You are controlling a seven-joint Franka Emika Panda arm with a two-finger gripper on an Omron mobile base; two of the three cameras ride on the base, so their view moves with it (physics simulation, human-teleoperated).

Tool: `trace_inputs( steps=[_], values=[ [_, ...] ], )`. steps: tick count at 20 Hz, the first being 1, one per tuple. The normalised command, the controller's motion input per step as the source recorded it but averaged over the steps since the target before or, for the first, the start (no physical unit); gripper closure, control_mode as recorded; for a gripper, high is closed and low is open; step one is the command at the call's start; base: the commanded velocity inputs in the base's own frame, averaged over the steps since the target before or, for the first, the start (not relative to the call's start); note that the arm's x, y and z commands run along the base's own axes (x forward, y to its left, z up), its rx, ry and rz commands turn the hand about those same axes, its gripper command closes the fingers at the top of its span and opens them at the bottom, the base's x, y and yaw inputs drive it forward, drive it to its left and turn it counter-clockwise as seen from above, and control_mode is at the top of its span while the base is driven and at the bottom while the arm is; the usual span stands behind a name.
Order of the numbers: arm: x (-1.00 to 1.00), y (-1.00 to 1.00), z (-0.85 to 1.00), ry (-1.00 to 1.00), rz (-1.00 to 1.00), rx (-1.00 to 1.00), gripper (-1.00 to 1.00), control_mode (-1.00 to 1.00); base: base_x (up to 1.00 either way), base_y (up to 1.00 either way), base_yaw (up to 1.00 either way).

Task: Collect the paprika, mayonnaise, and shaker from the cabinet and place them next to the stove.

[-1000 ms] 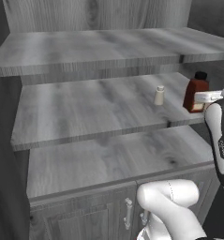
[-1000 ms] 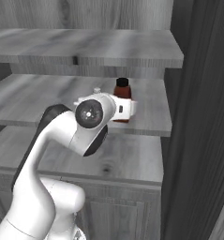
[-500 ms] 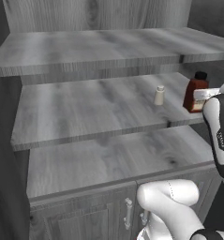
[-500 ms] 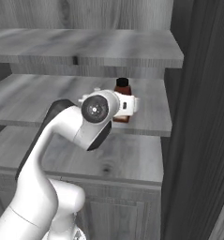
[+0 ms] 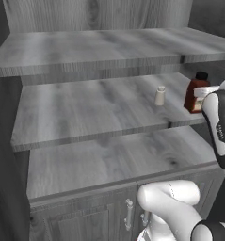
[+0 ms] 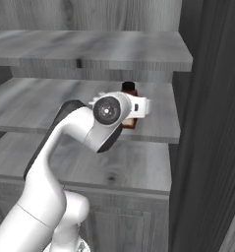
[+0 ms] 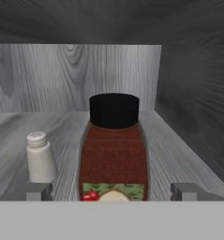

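The paprika (image 7: 113,159), a dark red bottle with a black cap, stands on the cabinet's (image 5: 85,108) middle shelf near its right end, close in front of my hand. My gripper (image 7: 111,192) is open; its fingertips (image 7: 38,191) stand wide on either side of the bottle's base without touching it. The small pale shaker (image 7: 40,159) stands just left of the bottle. In the left base view the paprika (image 5: 194,92) and the shaker (image 5: 159,95) sit side by side, with my forearm at the paprika's right. In the right base view my wrist covers most of the paprika (image 6: 130,88). The mayonnaise and the stove are out of view.
The cabinet's dark side wall (image 7: 197,108) rises close on the right of the bottle, and the upper shelf (image 6: 104,51) hangs low over it. A lower shelf (image 5: 109,160) and cabinet doors with metal handles (image 5: 129,214) lie beneath.
My hand has edged forward toward the paprika. The jaws have stayed open, and the bottle and shaker have not moved.
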Motion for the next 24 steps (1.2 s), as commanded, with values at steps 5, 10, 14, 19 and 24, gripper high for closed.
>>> trace_inputs(
  steps=[5, 10, 14, 19, 24],
  values=[
    [0.13, -0.10, 0.00, 0.00, 0.00, -0.01, -1.00, -1.00, 0.00, 0.00, 0.00],
    [0.01, 0.07, 0.00, 0.00, -0.01, 0.00, -1.00, -1.00, 0.00, 0.00, 0.00],
    [0.01, 0.14, 0.00, 0.00, 0.00, 0.00, -1.00, -1.00, 0.00, 0.00, 0.00],
    [0.12, 0.07, 0.00, 0.00, 0.00, 0.00, -1.00, -1.00, 0.00, 0.00, 0.00],
    [0.29, -0.02, 0.00, 0.00, 0.00, 0.00, -1.00, -1.00, 0.00, 0.00, 0.00]
  ],
)
